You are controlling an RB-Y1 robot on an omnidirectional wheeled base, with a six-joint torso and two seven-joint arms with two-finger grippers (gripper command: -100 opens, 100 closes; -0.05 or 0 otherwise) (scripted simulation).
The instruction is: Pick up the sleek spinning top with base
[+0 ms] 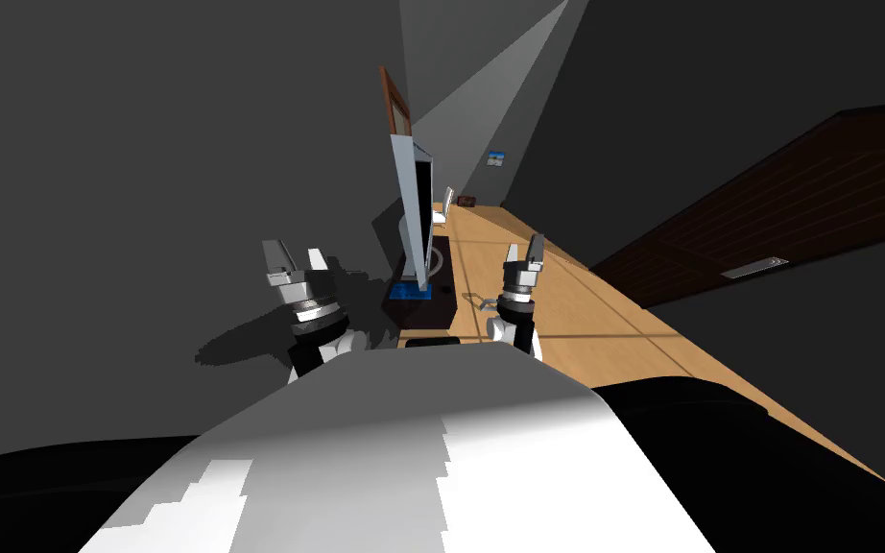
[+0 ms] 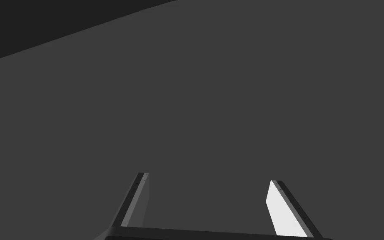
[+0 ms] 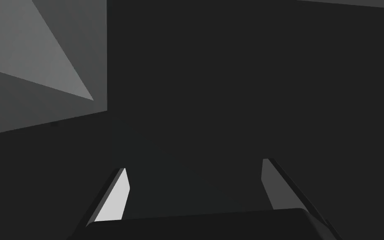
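Observation:
A low dark stand (image 1: 423, 307) lies ahead, between my two arms. On it sit a grey ring (image 1: 439, 260) and a small dark knob (image 1: 446, 287); a small grey thing (image 1: 482, 302) lies on the floor beside it. I cannot tell which of these is the spinning top. My left gripper (image 1: 295, 253) is raised left of the stand, before a dark grey wall, and stands open and empty (image 2: 208, 178). My right gripper (image 1: 524, 246) is raised right of the stand, over the floor, also open with nothing between its fingers (image 3: 194, 164).
A flat screen (image 1: 418, 216) stands edge-on on the stand, with a blue object (image 1: 410, 291) at its foot. Light wooden floor (image 1: 565, 317) runs ahead and right. A dark brown panel (image 1: 777, 221) lies to the right. A small picture (image 1: 496, 159) hangs on the far wall.

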